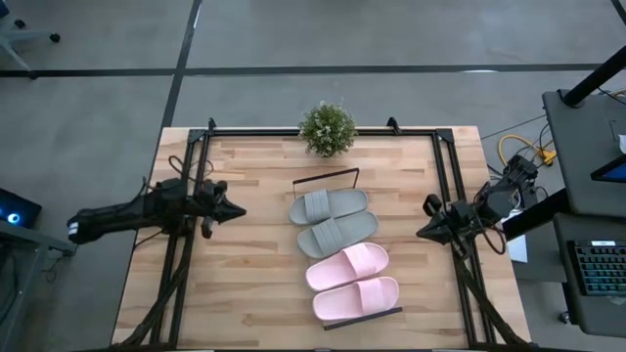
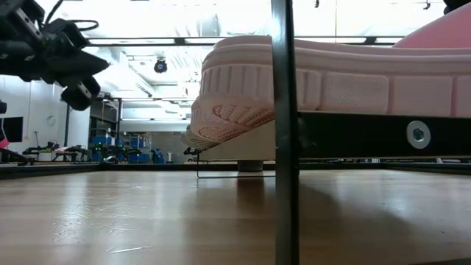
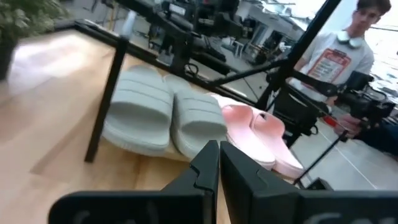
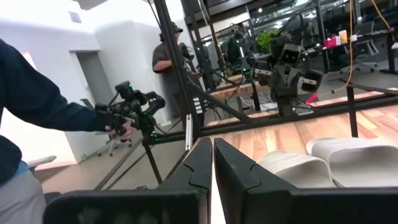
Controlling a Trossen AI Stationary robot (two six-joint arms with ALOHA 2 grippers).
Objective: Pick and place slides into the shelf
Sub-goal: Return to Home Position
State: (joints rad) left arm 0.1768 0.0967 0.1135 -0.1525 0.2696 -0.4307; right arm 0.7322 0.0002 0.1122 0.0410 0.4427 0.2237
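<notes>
Nearest, finds pink slides point(image 1: 349, 266) beside grey slides point(image 1: 330, 206), all four on shelf point(image 1: 325, 177) mid-desk point(image 1: 254, 293). Leaves nothing to place. Shows left end effector point(image 1: 238, 209) and right end effector point(image 1: 422, 233) pinched narrow, empty, by left and right desk edges.

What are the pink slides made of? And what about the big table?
The pink slides look like soft moulded foam or rubber: matte, thick, with ribbed sides and a patterned sole in the low view. The table looks like pale wood, glued from strips with visible grain and a slight sheen, inside a black frame, probably metal.
</notes>
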